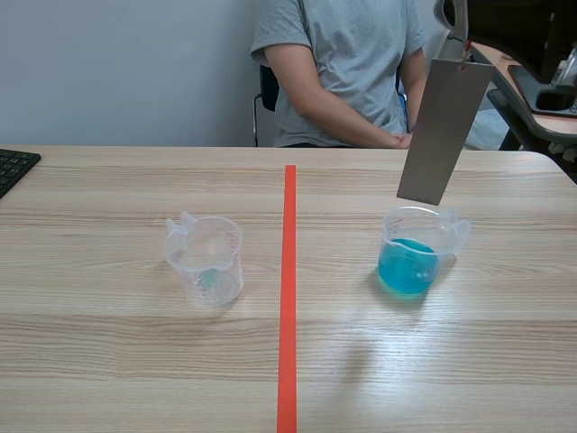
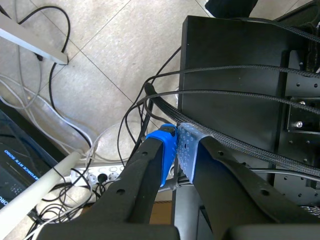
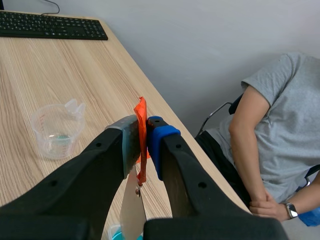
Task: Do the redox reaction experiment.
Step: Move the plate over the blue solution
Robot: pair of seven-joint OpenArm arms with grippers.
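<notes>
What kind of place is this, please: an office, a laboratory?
Probably an office room used as a robot lab: a keyboard on the wooden table, a beaker of blue liquid, a metal strip hanging from the right pincer.

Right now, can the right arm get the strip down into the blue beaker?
Probably yes. The right gripper holds the strip hanging just above the blue beaker, whose mouth is open, and nothing lies between them. Whether the two line up in depth is hard to judge.

Table (image 1: 135, 361): clear beaker (image 1: 206, 260), blue beaker (image 1: 415, 257) (liquid inside), keyboard (image 1: 13, 167).
</notes>
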